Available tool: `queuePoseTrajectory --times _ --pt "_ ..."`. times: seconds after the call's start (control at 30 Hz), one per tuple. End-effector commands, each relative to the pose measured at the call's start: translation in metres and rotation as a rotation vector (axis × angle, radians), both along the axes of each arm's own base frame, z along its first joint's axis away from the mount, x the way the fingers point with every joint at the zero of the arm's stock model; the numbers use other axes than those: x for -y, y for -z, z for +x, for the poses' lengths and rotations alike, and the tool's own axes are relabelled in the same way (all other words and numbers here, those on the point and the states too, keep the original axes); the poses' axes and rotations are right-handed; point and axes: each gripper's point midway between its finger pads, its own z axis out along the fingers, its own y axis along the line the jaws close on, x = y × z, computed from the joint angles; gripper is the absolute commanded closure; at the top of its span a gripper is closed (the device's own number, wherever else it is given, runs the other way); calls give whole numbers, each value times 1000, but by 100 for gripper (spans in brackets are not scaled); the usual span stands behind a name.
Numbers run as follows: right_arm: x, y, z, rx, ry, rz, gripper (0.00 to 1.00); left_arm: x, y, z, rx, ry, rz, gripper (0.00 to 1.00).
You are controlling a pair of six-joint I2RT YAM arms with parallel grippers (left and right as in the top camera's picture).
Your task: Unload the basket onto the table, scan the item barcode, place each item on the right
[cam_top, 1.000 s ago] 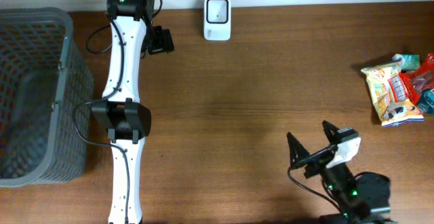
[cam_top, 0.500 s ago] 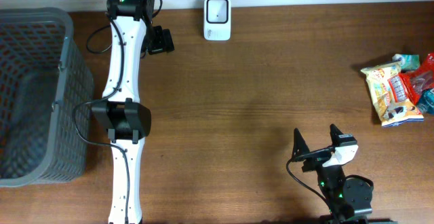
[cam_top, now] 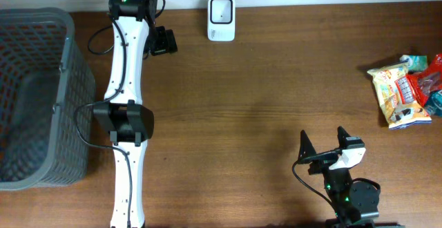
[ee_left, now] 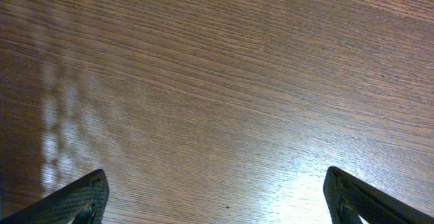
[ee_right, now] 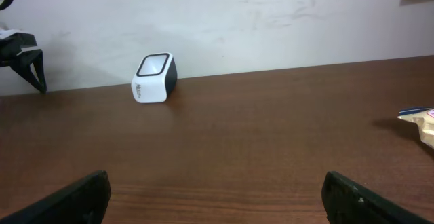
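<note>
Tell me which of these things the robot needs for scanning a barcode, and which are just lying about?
Part of the job: white barcode scanner at the far edge; snack packets at the right.
Just lying about, it seems: grey mesh basket at the left.

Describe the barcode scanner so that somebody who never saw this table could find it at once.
Look along the far edge of the wooden table, by the white wall. The barcode scanner stands there: a small white box with a dark-framed window, unlike the colourful snack packets at the right edge.
</note>
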Motion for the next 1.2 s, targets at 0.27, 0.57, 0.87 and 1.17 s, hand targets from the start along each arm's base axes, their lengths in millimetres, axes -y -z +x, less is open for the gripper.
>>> queuePoseTrajectory --times 0.27,0.57,0.87,1.17 --pt "0 3 0 -4 5 -1 2 0 -12 0 23 -10 -8 1" --pt "0 3 0 -4 5 -1 2 11 -12 -1 23 11 -6 1" --pt "0 3 0 -4 5 -1 2 12 -71 -12 121 20 -1 1" --pt "0 3 0 -4 5 -1 2 3 -187 -64 352 51 136 1"
